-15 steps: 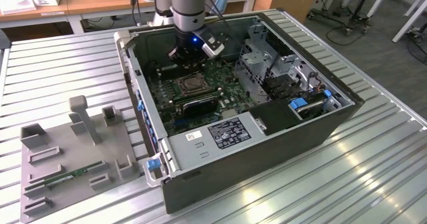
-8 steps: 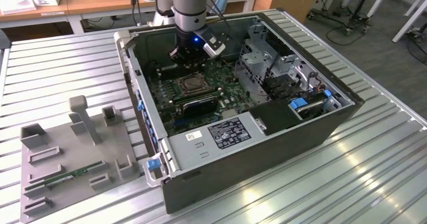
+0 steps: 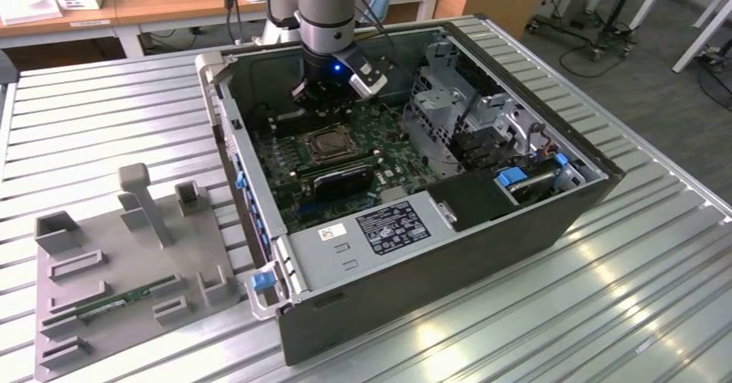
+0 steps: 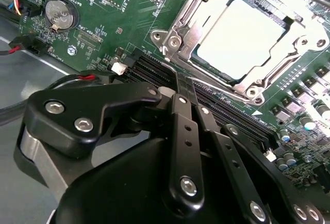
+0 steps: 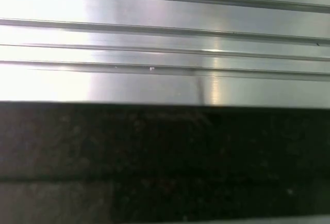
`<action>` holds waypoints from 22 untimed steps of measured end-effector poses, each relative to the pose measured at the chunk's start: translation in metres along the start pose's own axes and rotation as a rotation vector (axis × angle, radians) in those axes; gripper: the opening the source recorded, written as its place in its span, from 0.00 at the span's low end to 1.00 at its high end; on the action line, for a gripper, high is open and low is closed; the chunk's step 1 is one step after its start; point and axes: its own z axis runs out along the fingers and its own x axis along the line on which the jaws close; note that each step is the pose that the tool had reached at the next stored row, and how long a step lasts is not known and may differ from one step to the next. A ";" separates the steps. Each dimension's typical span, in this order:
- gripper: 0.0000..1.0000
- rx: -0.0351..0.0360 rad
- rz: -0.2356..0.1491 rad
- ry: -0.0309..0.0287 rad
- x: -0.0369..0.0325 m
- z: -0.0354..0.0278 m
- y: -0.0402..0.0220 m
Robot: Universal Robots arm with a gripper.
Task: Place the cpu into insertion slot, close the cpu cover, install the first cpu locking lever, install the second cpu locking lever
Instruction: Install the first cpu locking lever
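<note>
1. One arm reaches down into the open computer case (image 3: 458, 254), which lies on the slatted metal bench (image 3: 640, 297) in the exterior view. The gripper (image 3: 329, 100) hangs just above the insertion slot (image 3: 326, 146), toward the far end of the green circuit board (image 3: 389, 156).
2. Second wrist view: the cpu (image 4: 242, 38) lies in the slot, its pale metal face showing through the window of the cpu cover (image 4: 180, 35). The cover looks to be lying down over it. I cannot tell whether either locking lever is latched. The jaws are drawn narrow, nearly together, with nothing visible between them. Their tips sit just beside the cover's near corner, over the long black memory slots (image 4: 232, 113).
3. First wrist view: bright bench slats run above a dark band (image 5: 165, 157), likely the wall of the case.
4. Risk, as I judge it: the tips are so close to the cover's corner that a sideways slip could scrape the board or the memory slots. Pressing down while the chip sits slightly askew could bend the socket contacts.
</note>
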 end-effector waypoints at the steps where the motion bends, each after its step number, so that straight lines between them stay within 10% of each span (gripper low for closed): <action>1: 0.11 0.0000 0.000 0.0000 0.0000 0.0000 -0.0001; 22: 0.11 0.0032 0.000 0.0001 -0.0001 -0.0003 -0.0032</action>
